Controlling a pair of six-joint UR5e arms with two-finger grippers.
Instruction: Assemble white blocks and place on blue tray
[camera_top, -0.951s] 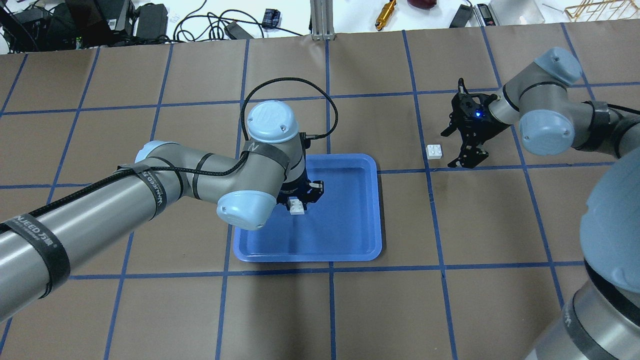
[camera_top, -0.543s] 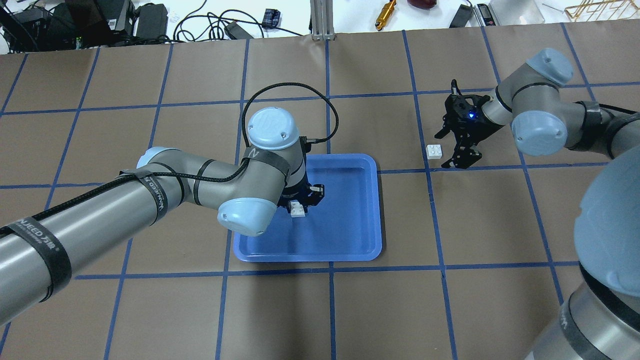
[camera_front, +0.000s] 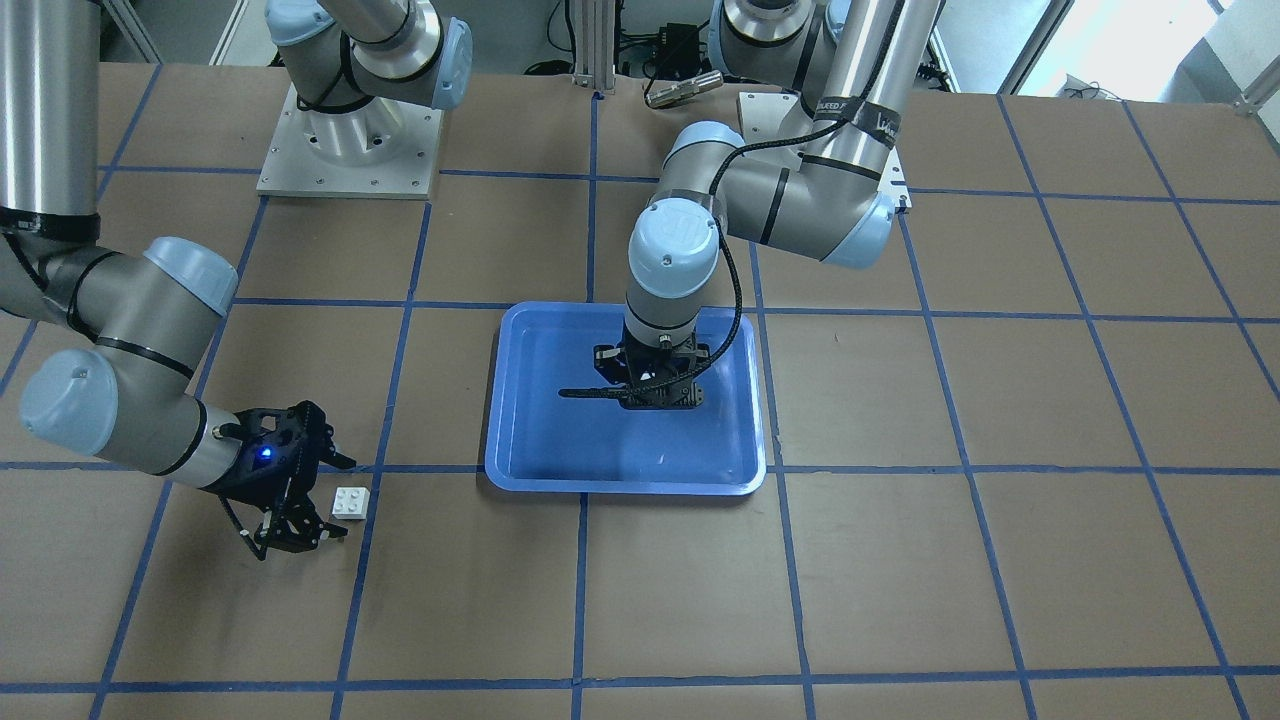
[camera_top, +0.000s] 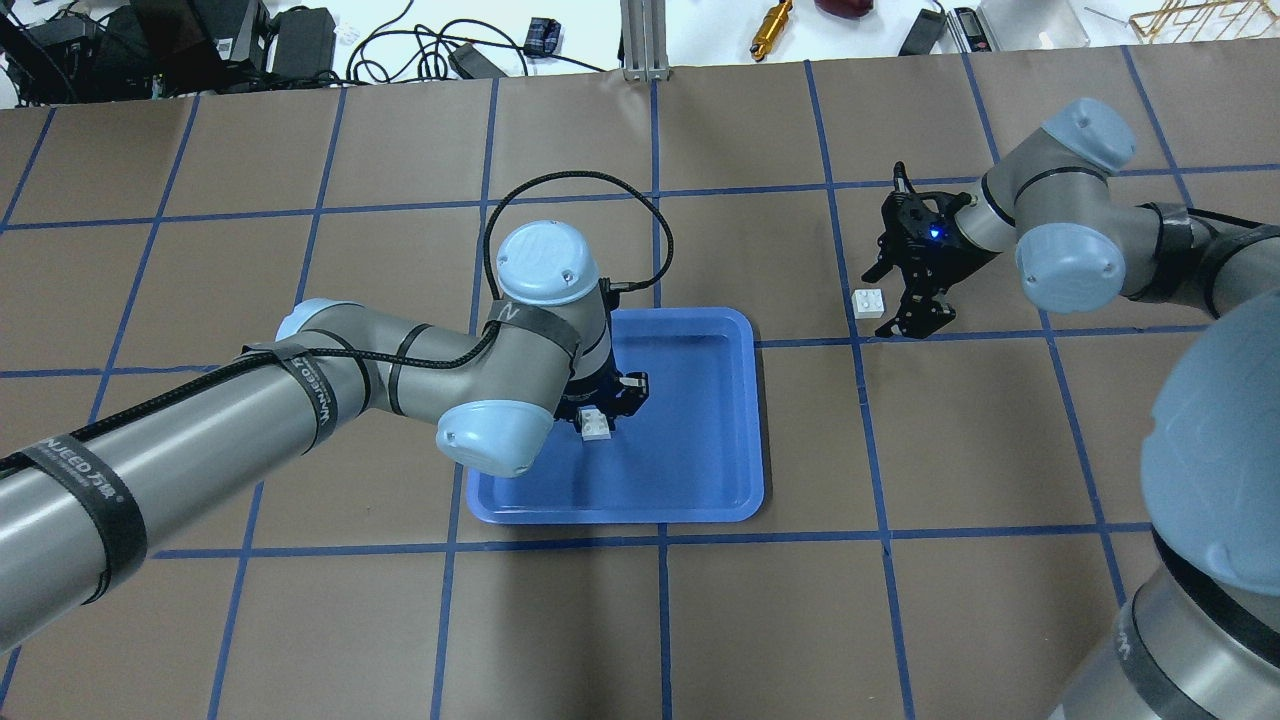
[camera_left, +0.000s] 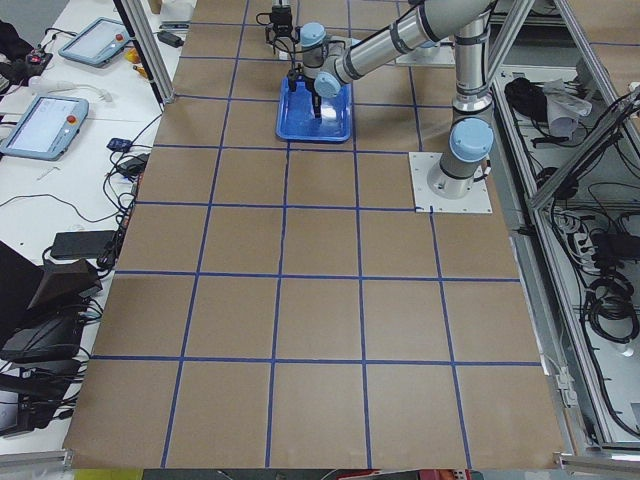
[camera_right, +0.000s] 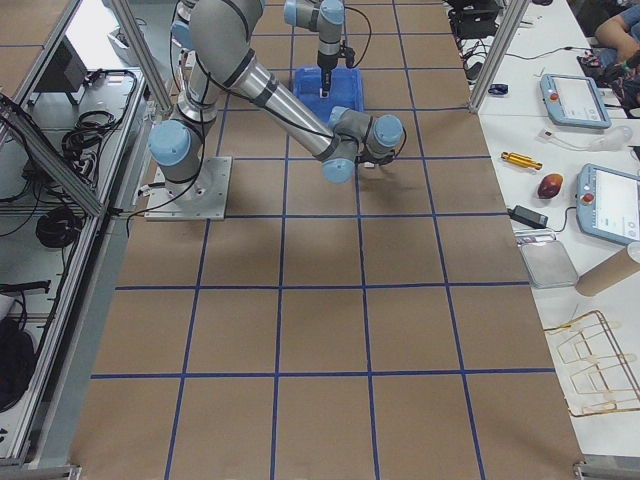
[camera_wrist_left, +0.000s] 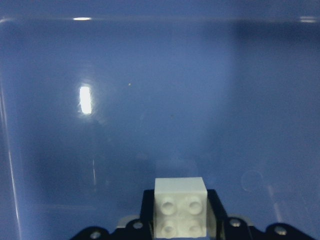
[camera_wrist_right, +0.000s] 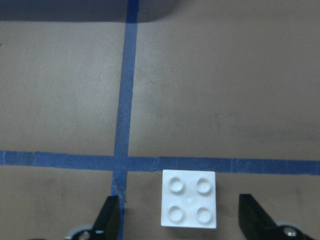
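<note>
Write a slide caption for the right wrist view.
Open right gripper flanks a small white four-stud plastic brick on brown table.

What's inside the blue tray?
Only the left end effector, holding one white block over the blue tray. The floor around it looks bare. The arm covers the part beneath, so whether the block touches down is hidden.

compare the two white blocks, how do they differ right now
The held block is clamped in the left gripper over the blue tray; the loose block lies studs-up on the brown table. The held block is gripped, while the open right gripper only flanks the loose block without touching. Both are small white four-stud squares.
</note>
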